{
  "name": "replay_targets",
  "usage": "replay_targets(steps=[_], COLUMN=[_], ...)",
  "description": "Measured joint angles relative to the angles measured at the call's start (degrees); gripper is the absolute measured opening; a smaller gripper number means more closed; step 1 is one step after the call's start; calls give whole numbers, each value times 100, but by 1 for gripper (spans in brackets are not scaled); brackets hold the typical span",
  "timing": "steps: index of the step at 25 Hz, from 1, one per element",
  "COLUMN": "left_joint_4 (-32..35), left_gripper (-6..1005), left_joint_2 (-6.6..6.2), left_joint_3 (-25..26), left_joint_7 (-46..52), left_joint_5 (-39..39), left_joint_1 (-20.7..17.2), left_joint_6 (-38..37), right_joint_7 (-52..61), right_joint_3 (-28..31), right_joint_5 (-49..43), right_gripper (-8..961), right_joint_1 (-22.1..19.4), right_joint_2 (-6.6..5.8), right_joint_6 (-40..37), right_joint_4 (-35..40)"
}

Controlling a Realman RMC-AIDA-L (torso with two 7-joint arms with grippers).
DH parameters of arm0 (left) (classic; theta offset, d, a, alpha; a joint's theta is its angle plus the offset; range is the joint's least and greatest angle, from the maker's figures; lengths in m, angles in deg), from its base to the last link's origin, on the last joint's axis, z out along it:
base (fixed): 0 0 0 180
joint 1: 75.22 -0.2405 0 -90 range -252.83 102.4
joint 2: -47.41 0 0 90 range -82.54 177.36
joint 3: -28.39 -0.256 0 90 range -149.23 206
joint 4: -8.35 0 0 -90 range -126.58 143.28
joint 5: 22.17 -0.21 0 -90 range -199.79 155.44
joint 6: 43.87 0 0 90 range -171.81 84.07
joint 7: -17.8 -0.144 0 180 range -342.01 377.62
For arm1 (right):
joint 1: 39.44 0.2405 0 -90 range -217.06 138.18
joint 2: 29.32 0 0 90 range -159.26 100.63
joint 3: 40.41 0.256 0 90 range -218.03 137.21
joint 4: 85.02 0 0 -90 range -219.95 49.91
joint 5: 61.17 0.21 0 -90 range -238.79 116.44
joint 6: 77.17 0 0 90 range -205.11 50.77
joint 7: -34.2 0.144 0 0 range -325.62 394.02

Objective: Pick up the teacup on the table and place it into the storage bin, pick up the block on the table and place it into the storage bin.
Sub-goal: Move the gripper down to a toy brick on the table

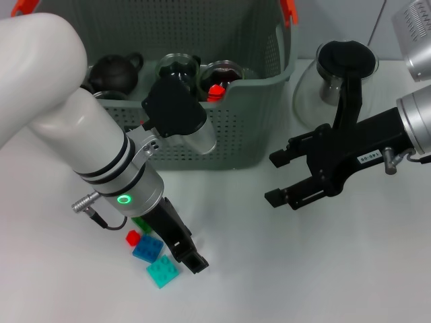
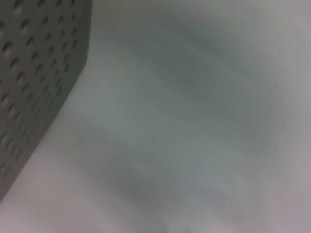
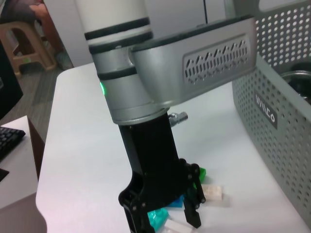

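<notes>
my left gripper (image 1: 190,257) is low over the blocks (image 1: 153,259) on the counter (image 1: 303,269), fingers open, holding nothing. blocks are small, light, hard; i should pinch flat sides. my right gripper (image 1: 284,177) waits open by the bin (image 1: 249,128).

- The storage bin (image 1: 222,145) has its far rim cut off at the head view's top edge.
- The left gripper (image 1: 185,252) covers part of the blocks (image 1: 153,259).
- The left wrist view is smeared; only the bin's perforated wall shows.
</notes>
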Motion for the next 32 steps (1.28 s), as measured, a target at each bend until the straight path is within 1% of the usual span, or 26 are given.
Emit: replay_targets(steps=[11, 25, 30, 32], left_joint_4=[-4, -5, -1, 4], left_gripper=[674, 549, 505, 455], left_joint_2=[-3, -6, -7, -3], left_joint_3=[-3, 5, -8, -38], left_joint_7=[18, 29, 30, 30], left_joint_5=[1, -7, -133, -152], left_joint_1=[0, 2, -6, -11], left_joint_6=[-5, 27, 38, 59], right_joint_7=[1, -9, -9, -9], right_joint_3=[1, 82, 87, 87], right_joint_5=[-107, -108, -101, -94], right_gripper=[838, 837, 837, 837], right_joint_1=[3, -6, -6, -6], right_joint_2=[-3, -3, -3, -3], right_joint_6=[-54, 7, 25, 42], right_joint_4=[-7, -7, -8, -8])
